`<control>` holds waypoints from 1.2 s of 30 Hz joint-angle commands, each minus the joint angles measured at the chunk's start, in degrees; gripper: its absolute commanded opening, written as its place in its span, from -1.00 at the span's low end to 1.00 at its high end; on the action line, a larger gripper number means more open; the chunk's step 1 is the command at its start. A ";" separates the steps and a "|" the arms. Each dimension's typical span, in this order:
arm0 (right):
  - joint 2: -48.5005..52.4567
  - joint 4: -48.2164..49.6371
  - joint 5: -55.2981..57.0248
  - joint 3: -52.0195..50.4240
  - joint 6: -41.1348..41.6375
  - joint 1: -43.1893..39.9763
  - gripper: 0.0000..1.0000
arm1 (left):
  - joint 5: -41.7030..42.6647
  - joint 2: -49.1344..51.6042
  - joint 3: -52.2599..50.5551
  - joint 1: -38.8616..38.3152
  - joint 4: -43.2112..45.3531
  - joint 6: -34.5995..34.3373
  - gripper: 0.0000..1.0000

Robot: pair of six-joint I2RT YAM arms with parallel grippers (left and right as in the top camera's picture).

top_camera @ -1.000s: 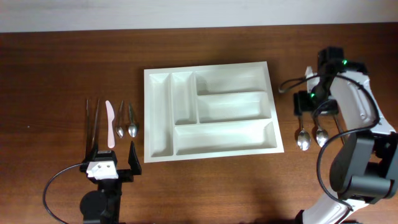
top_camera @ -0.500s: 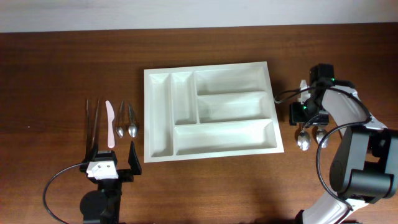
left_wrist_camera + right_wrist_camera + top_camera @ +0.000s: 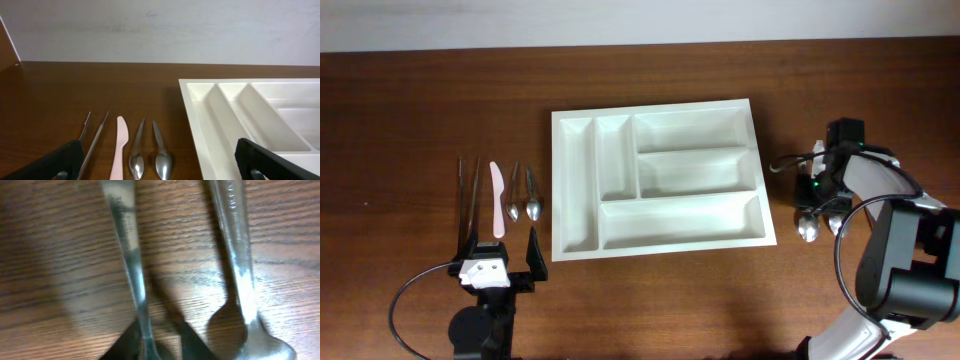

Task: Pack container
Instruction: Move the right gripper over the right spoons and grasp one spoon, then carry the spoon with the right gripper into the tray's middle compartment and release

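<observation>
The container (image 3: 577,180), a white cutlery tray with five compartments, lies at the table's middle, and its compartments show nothing inside. My right gripper (image 3: 823,193) is low over two metal spoons (image 3: 807,227) to the right of it. In the right wrist view its dark fingertips (image 3: 125,347) stand close on both sides of the left spoon's handle (image 3: 131,255), with a sliver of wood showing on the right side. The other spoon (image 3: 239,255) lies beside it, untouched. My left gripper (image 3: 502,250) stands open near the front left, holding nothing.
Left of the tray lie two dark thin sticks (image 3: 468,195), a pink knife (image 3: 497,198) and two small spoons (image 3: 523,195), also in the left wrist view as spoons (image 3: 147,155) and knife (image 3: 119,145). A black cable (image 3: 790,160) runs by the right arm.
My right gripper has moved toward the table's front and come down over the two spoons, and its fingers have drawn much closer together. The left arm has not moved.
</observation>
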 commanded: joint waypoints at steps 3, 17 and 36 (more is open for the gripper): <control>0.72 0.00 0.50 -1.03 0.83 -0.55 -0.78 | -0.39 -0.24 -0.42 -0.02 0.20 -0.55 0.98; -2.36 -10.82 -0.98 16.20 -1.05 1.70 -0.92 | -0.39 -0.22 -0.42 -0.02 0.20 -0.55 0.98; -2.82 -28.20 -12.70 35.54 -59.60 29.18 -0.92 | -0.39 -0.24 -0.42 -0.02 0.20 -0.55 0.98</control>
